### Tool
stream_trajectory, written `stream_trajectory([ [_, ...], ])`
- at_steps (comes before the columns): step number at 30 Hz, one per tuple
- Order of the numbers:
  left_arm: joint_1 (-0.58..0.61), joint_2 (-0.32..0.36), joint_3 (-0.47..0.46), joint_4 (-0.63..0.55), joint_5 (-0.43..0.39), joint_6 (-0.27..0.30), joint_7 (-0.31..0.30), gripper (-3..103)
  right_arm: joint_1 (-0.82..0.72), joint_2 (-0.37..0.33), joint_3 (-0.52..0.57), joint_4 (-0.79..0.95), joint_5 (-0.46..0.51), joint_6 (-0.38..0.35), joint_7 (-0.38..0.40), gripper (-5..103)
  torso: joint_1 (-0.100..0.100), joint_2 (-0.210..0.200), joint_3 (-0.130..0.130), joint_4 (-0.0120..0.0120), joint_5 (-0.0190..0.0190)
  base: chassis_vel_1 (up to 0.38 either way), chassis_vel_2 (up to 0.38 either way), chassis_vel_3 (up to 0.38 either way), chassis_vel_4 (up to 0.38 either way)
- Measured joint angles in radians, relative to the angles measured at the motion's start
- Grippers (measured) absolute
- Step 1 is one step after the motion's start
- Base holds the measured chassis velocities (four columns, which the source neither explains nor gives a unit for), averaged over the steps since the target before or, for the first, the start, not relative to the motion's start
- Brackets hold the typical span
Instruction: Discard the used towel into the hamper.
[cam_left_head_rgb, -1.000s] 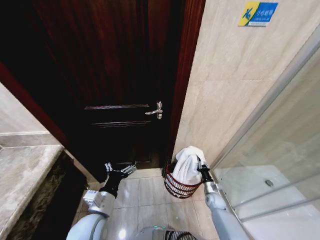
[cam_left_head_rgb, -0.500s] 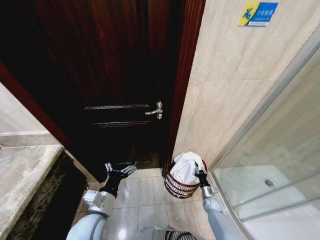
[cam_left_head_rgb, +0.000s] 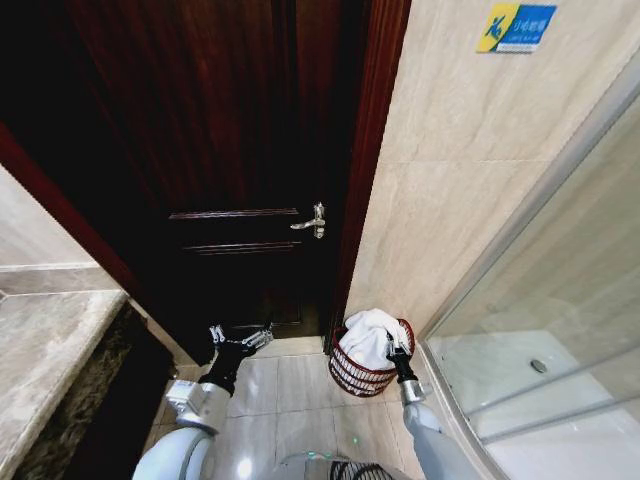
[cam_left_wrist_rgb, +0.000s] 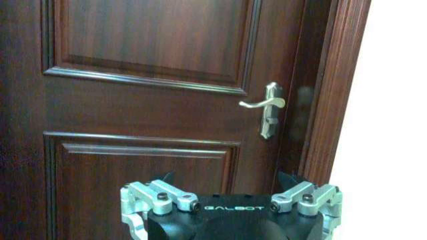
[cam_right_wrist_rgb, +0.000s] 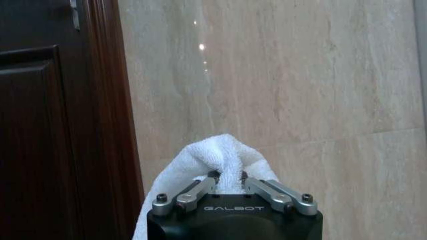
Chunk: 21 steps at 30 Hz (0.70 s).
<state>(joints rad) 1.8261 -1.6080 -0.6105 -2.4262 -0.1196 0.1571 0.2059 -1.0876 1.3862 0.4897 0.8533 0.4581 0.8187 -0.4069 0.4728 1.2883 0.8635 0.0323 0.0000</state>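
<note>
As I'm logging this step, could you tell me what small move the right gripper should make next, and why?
Probably open the fingers and let go: the right gripper is pinched on a fold of the white towel, which already sits in the hamper by the tiled wall. The left gripper waits near the door.

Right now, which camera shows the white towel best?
The head view: the towel sits in the hamper, the right tool pinching it. The right wrist view shows one bunched fold; the left wrist view faces the door.

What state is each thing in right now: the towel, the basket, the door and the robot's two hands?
Towel: heaped in basket, pinched.
Basket: upright on floor.
Door: closed.
Right gripper: fingers shut on towel.
Left gripper: open, empty, facing door.
</note>
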Motion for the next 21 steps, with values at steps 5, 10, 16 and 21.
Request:
stream_trajectory([
  [5,0.0,0.0,0.0,0.0,0.0,0.0,0.0,100,-0.013,0.003,0.008,0.013,-0.006,0.0,0.002,8,0.0,0.0,0.0,0.0,0.0,-0.013,0.02,0.013,-0.01],
  [10,0.0,0.0,0.0,0.0,0.0,0.0,0.0,100,-0.017,0.0,0.013,0.008,-0.005,0.003,0.003,8,0.0,0.0,0.0,0.0,0.0,-0.084,0.075,0.082,-0.08],
  [16,0.0,0.0,0.0,0.0,0.0,0.0,0.0,100,-0.02,-0.002,0.015,0.011,0.004,0.004,0.002,8,0.001,0.0,0.0,0.0,-0.0002,-0.108,0.087,0.096,-0.092],
  [21,0.0,0.0,0.0,0.0,0.0,0.0,0.0,100,-0.034,0.006,0.021,-0.01,-0.041,-0.025,0.003,8,0.0,0.0,0.0,0.0001,0.0002,-0.036,0.046,0.028,-0.019],
])
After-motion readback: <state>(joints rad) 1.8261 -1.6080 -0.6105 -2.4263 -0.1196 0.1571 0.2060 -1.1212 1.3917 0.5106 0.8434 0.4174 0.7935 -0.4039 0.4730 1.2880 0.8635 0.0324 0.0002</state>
